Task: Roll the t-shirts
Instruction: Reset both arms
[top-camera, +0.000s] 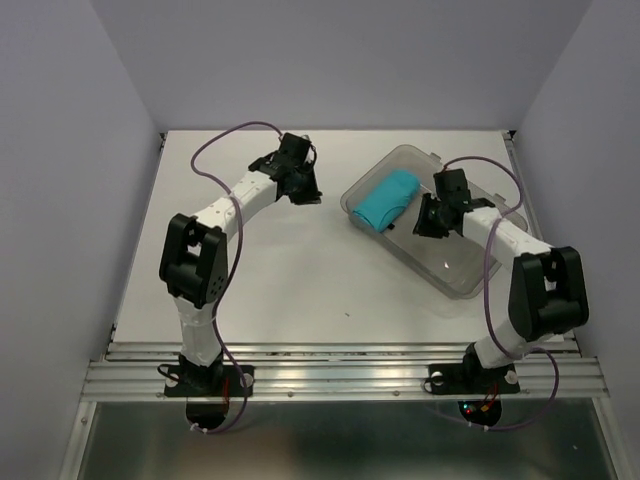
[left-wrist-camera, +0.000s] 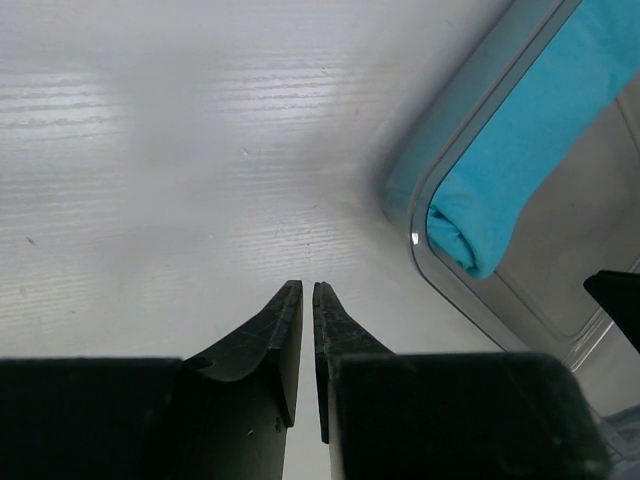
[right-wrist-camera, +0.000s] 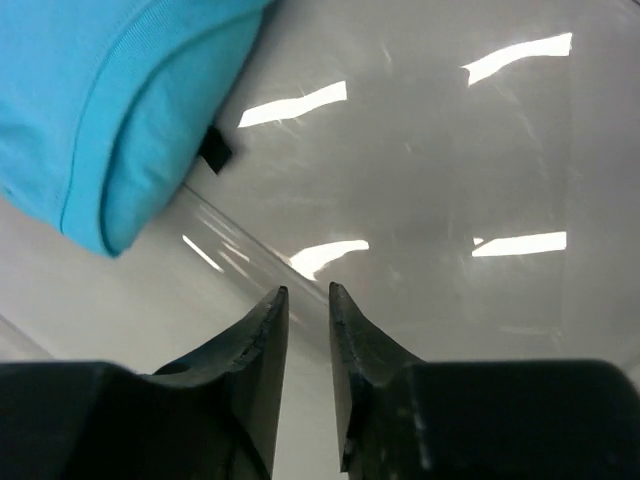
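The shirt (top-camera: 388, 198) lies rolled into a tight teal bundle inside the bin (top-camera: 455, 262), at the bin's far-left end, with its length running across the bin and one end close to the wall. The rest of the bin's floor is bare and glossy, with bright strips of light reflected in it.

The right gripper (right-wrist-camera: 305, 292) hangs inside the bin, just beside the roll on the side toward the bin's middle. Its jaws stand a little apart with nothing between them, and they do not touch the shirt. In the right wrist view a small black tab (right-wrist-camera: 213, 150) shows at the roll's edge; what it is cannot be told.

The left gripper (left-wrist-camera: 307, 288) is outside the bin, over the table (top-camera: 300, 270) to the bin's left and near its far-left corner. Its jaws are almost together, with only a thin slit between them and nothing in it. From its wrist view the bin's rounded corner and the end of the roll show to the right.
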